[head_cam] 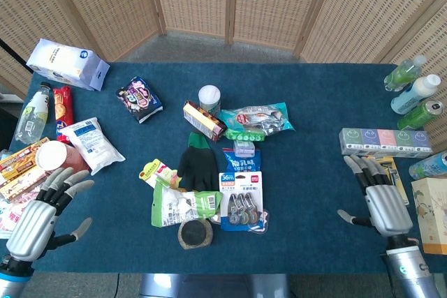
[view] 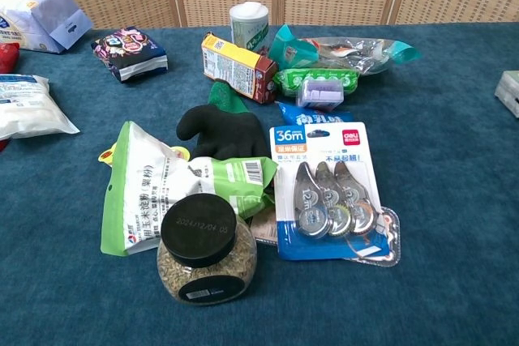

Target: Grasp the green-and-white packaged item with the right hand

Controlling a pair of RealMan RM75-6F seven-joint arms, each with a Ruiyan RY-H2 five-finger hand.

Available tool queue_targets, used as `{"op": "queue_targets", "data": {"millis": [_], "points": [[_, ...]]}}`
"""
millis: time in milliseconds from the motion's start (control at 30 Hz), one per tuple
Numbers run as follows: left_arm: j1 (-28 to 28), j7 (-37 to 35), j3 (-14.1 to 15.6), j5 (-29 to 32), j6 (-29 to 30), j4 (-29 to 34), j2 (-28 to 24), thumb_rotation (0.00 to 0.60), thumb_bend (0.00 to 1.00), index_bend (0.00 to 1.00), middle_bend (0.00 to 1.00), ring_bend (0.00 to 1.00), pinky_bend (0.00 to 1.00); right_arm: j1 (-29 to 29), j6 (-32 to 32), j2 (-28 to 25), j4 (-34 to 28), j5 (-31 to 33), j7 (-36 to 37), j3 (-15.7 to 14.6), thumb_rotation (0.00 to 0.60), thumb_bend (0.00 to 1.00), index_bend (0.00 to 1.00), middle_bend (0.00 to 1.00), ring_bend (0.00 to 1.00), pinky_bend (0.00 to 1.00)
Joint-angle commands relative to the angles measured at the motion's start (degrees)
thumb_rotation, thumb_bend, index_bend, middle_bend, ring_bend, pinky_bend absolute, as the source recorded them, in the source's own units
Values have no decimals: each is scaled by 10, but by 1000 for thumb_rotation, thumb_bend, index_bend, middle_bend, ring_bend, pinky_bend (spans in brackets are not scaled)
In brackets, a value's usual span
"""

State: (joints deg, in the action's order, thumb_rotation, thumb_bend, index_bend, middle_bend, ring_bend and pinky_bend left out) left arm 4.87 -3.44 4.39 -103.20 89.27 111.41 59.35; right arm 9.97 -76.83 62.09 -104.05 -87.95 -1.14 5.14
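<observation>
The green-and-white packaged item lies flat near the table's front middle, partly under a black-lidded jar and beside a black glove. My right hand hovers at the front right of the table, fingers spread, holding nothing, far to the right of the package. My left hand hangs at the front left, fingers spread and empty. Neither hand shows in the chest view.
A blue correction-tape blister pack lies right of the package. Behind are an orange box, a white canister and a teal pouch. Snack bags crowd the left edge; bottles and boxes line the right.
</observation>
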Motion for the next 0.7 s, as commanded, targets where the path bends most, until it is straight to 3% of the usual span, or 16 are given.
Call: {"op": "queue_targets", "data": {"millis": [33, 367, 700], "points": [[1, -8, 2, -8, 2, 9, -5, 600, 365, 202, 174, 96, 0, 48, 51, 6, -9, 10, 7, 26, 600, 143, 0, 0, 0, 0], [-2, -26, 12, -19, 1, 15, -6, 600, 365, 199, 174, 95, 0, 178, 187, 48, 51, 92, -4, 92, 600, 143, 0, 0, 0, 0], [-8, -8, 18, -25, 0, 22, -3, 600, 364, 187, 161, 94, 0, 268, 259, 111, 168, 109, 28, 112, 600, 144, 0, 0, 0, 0]]}}
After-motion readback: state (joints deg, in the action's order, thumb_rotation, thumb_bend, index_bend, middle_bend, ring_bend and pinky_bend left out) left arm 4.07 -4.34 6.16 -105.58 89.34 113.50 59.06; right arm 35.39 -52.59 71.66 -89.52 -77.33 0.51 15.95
